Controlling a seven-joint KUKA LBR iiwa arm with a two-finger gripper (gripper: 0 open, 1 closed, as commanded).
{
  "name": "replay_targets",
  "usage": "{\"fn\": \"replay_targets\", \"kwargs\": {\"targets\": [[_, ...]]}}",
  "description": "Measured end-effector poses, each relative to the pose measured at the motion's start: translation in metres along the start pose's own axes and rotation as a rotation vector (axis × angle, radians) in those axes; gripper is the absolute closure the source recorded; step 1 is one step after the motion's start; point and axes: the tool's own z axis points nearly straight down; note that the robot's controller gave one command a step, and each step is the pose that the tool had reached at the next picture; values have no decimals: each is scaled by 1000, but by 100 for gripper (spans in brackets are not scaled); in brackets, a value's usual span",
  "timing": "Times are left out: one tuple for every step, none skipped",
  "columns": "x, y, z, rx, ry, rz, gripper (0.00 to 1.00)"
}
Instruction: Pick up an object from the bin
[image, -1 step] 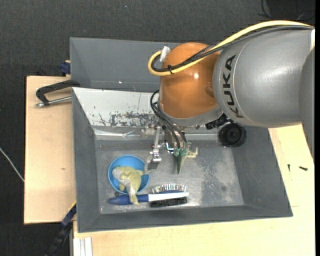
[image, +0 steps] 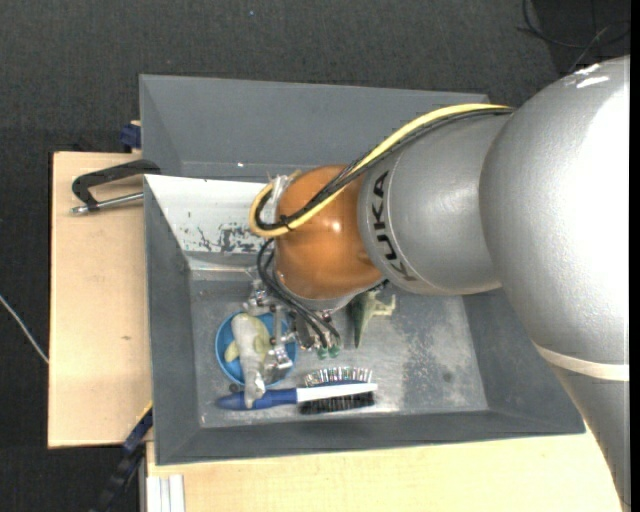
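1. A blue round dish (image: 228, 350) lies at seven o'clock in the bin (image: 170, 330).
2. The claw (image: 272, 345) hangs over the dish's right rim; whether it is wide or narrow, I cannot tell.
3. A blue-handled brush (image: 335, 398) lies at the claw's five o'clock.
4. The orange-capped arm (image: 440, 220) slants in from three o'clock, hiding most of a green thing (image: 366, 310).

1. the arm (image: 520, 210) is cut off by the right and bottom edges.
2. the orange wrist cover (image: 320, 240) hides part of the floor of the bin (image: 440, 350).
3. a green thing (image: 368, 312) shows partly from under that cover; its kind cannot be told.
4. the gripper (image: 272, 345) overlaps the blue round dish (image: 225, 355); the pale thing (image: 243, 347) in the dish is too unclear to name.
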Motion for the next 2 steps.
{"fn": "replay_targets", "kwargs": {"targets": [[21, -9, 8, -6, -36, -277, 0], [4, 3, 1, -8, 4, -1030, 0]]}}
